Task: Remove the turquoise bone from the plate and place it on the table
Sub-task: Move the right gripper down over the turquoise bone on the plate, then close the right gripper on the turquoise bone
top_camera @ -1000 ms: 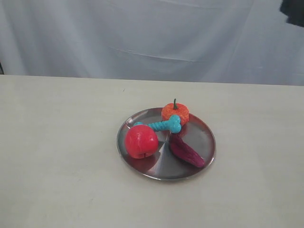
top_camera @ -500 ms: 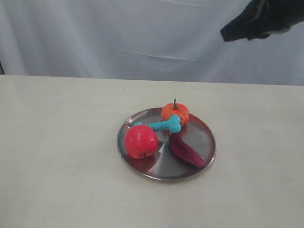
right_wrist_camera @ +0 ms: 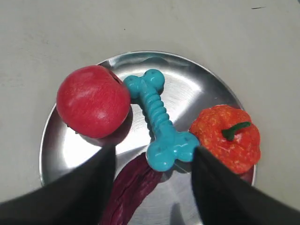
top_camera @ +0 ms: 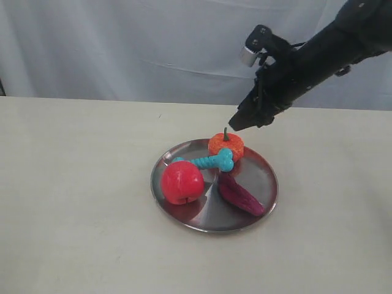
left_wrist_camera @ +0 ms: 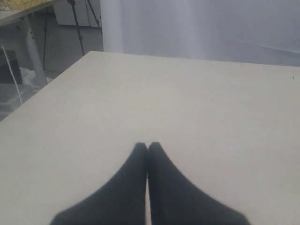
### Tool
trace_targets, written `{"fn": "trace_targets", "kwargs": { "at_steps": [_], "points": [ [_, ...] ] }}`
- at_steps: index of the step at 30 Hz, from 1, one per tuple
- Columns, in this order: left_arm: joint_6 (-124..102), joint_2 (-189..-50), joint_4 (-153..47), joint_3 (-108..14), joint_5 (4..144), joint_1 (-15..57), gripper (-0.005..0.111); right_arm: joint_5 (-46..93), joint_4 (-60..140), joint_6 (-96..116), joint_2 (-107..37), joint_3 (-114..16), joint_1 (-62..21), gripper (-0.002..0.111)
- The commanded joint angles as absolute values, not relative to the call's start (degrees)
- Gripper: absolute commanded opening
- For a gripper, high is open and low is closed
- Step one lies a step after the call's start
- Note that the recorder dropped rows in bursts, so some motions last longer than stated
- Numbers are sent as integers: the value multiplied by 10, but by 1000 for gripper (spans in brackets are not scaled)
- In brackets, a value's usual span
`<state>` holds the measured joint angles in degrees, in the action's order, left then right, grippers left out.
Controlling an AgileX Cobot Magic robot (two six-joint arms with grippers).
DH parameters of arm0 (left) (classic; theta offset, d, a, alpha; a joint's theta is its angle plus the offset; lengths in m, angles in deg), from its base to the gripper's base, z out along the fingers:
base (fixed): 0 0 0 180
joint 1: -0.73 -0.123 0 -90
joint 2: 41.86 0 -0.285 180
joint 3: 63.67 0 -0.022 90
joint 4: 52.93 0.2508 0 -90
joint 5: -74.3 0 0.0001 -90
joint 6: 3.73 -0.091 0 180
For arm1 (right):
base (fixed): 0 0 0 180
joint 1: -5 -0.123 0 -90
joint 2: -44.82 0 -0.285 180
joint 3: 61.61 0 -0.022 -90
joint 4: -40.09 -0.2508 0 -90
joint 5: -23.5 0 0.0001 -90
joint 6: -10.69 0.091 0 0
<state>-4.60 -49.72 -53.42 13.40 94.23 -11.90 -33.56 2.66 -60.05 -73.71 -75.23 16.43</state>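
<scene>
Your largest surface is the table [top_camera: 73, 196]. The left gripper [left_wrist_camera: 147, 146] sits low over a bare stretch of it, pinched together on nothing and well apart from the work. The plate [top_camera: 211, 229] lies near the table's middle, and the right gripper [top_camera: 240, 124] hangs above its 12 o'clock edge, about half open, still opening, and empty. In the wrist view its fingers [right_wrist_camera: 79, 187] frame one knobby end of the toy. Reading the plate as a dial in the exterior view, a red apple [top_camera: 182, 182] fills 9 o'clock, an orange pumpkin [top_camera: 226, 146] sits at 12 and a dark purple vegetable [top_camera: 240, 195] lies toward 4. The turquoise bone [top_camera: 208, 162] lies flat across the upper half, between apple and pumpkin. Your main risk is crowding. The nearer knob touches or almost touches the pumpkin, and the purple tip lies close by it, so a wide descent could land a finger on either neighbour, shove it, or pinch it along with the bone. A grip on the rounded knob rather than the ribbed shaft may also squirt loose, and a hard touchdown could skid the shiny plate. The bone's long axis runs roughly 9-to-3. One end points to 3 beside the pumpkin, and the other points to 9, partly hidden behind the apple near the rim.
</scene>
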Motion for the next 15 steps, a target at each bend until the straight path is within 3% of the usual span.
{"fn": "trace_targets", "kwargs": {
  "at_steps": [1, 4, 9, 15],
  "points": [
    [-44, -496, -534, 135, 939, -120, 0, -327, 110, -596, -757, -771, 125, 58],
    [-44, -496, -534, 135, 939, -120, 0, -297, 180, -583, -766, -770, 94, 48],
    [-44, -496, -534, 135, 939, -120, 0, -281, 220, -563, -791, -781, 58, 55],
    [-44, -496, -534, 135, 939, -120, 0, -280, 241, -542, -828, -809, 48, 55]
  ]
}}
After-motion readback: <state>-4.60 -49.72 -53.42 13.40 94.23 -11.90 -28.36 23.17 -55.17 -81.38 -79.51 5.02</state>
